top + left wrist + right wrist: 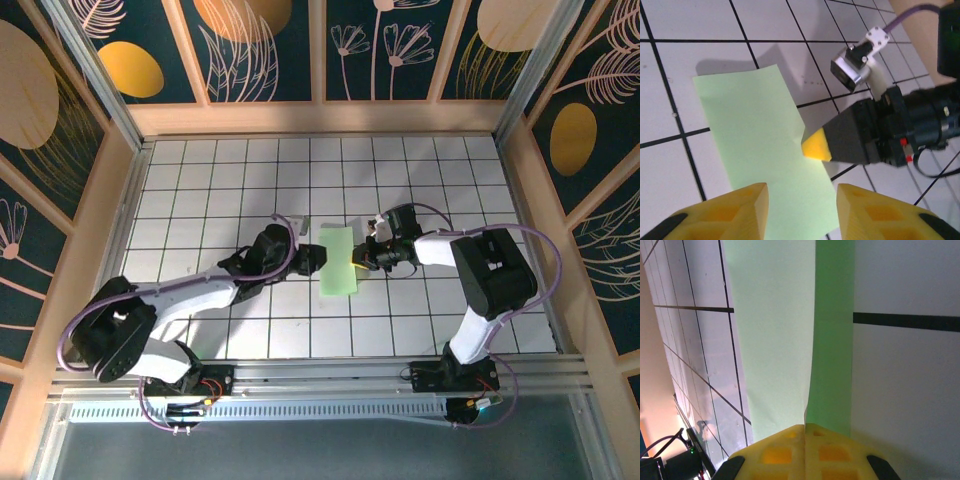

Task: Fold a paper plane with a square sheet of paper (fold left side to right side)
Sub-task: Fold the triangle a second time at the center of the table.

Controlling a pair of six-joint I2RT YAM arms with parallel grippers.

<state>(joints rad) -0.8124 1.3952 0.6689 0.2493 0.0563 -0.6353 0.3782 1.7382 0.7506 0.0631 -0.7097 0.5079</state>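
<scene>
The square sheet of paper lies mid-table as a pale green rectangle, doubled over lengthwise; it has no paper plane shape. My right gripper is shut on the sheet's right long edge, and in the right wrist view the two layers run into its closed yellow fingers. My left gripper stands open at the sheet's left side. Seen from the left wrist, its fingertips hover above the paper with nothing between them. The right gripper's yellow tip rests on the paper's right long edge.
White grid tiles cover the table, ringed by a wooden rim and patterned walls. Both arms reach in from the near edge and meet at the paper. A purple cable loops from the right arm.
</scene>
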